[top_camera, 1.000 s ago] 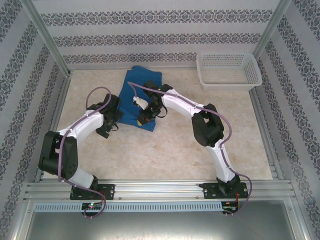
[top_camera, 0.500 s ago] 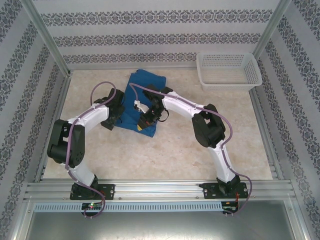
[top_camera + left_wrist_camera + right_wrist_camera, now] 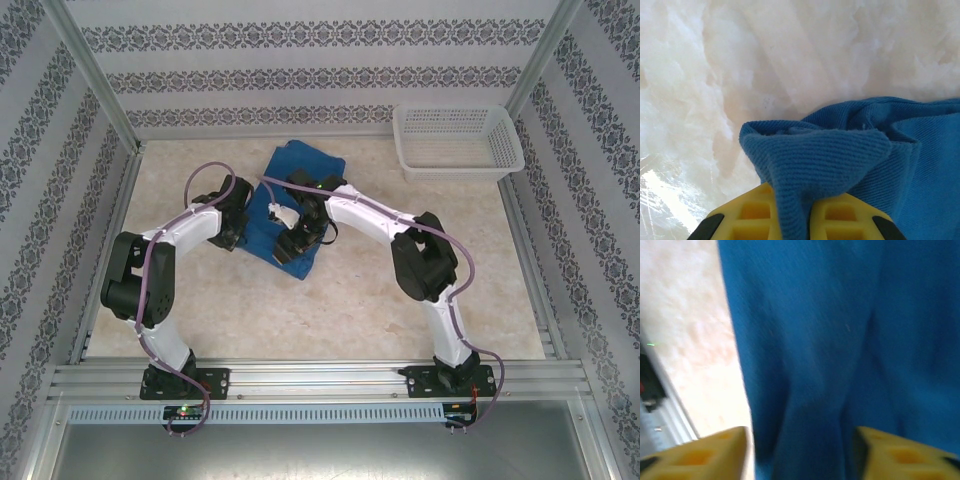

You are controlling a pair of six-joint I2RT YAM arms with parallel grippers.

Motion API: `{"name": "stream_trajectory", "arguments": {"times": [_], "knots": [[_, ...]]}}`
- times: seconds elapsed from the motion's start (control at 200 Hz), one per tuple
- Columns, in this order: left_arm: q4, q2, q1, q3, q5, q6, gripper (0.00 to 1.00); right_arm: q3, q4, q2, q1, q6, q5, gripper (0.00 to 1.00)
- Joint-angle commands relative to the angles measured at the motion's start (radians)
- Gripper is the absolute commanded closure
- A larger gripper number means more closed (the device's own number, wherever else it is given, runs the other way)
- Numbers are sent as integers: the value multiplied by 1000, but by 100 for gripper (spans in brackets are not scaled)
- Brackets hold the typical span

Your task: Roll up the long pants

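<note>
The left claw [image 3: 792, 212] is clenched on a fold of the pants [image 3: 830, 155], with the blue cloth pinched up between its yellow fingers [image 3: 750, 220] at the cloth's edge. The right claw [image 3: 800, 442] is released, its fingers spread wide just above the cloth and gripping nothing; that view is blurred. The pants lie folded into a narrow strip on the far middle of the table [image 3: 350, 300], between the two arms. A white basket [image 3: 458, 140] sits well apart in the far right corner.
</note>
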Motion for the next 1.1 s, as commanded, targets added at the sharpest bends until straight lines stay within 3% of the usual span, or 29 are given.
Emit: {"name": "stream_trajectory", "arguments": {"times": [0.0,0.09,0.3,0.42,0.635,0.709,0.764,0.809,0.829,0.869,0.939,0.994,1.024,1.094], "knots": [[-45,1,4,75,5,34,100,-35,-26,-151,75,-24,353,7],[-70,8,4,99,26,47,100,-101,34,-214,175,-57,602,7],[-86,-2,4,88,41,49,100,-210,168,-209,358,-115,967,7],[-92,-1,4,83,52,53,100,-249,235,-141,405,-175,1086,7],[-95,-10,4,78,69,68,100,-322,394,-56,389,-329,1213,12],[-96,-16,5,77,71,72,100,-322,401,-48,362,-341,1165,29],[-95,-21,5,77,74,76,100,-308,381,-47,340,-322,1122,73],[-89,-25,4,75,78,82,100,-305,372,-55,326,-309,1086,95],[-88,-27,5,76,79,85,94,-302,361,-58,321,-300,1068,100],[-87,-29,4,78,83,91,80,-289,336,-64,313,-280,1034,100],[-87,-34,6,83,88,105,33,-271,292,-75,298,-244,972,100],[-84,-41,7,83,92,110,8,-253,252,-86,282,-208,897,100],[-86,-48,6,82,92,111,1,-242,235,-94,269,-189,846,100],[-93,-65,6,77,89,110,0,-213,189,-103,233,-140,722,100]]}}
